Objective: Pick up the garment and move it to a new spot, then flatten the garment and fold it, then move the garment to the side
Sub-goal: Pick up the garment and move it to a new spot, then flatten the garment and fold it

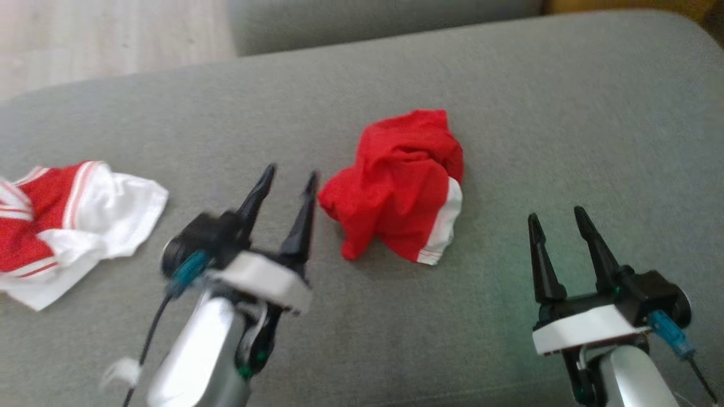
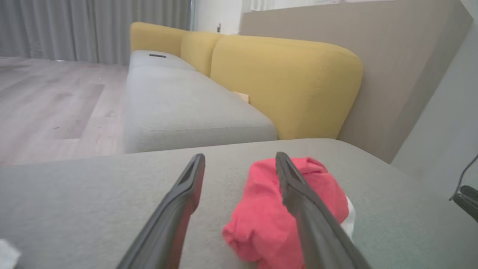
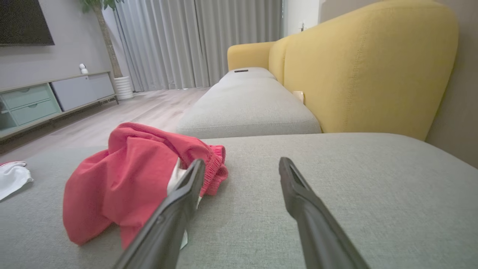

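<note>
A crumpled red garment (image 1: 396, 186) with a white band along one edge lies in a heap on the grey seat cushion (image 1: 565, 113). My left gripper (image 1: 291, 171) hovers just left of the heap, open, with nothing between its fingers; its image is blurred. In the left wrist view the garment (image 2: 261, 209) lies partly behind the right finger of the left gripper (image 2: 240, 155). My right gripper (image 1: 555, 213) stands open and holds nothing at the lower right, well apart from the cloth. In the right wrist view the garment (image 3: 127, 179) sits left of the right gripper (image 3: 242, 160).
A second red-and-white striped garment (image 1: 68, 226) lies bunched at the cushion's left edge. A yellow backrest (image 3: 366, 67) rises behind the seat, with another grey seat (image 3: 246, 104) beyond. Wooden floor (image 1: 85, 39) lies past the far left edge.
</note>
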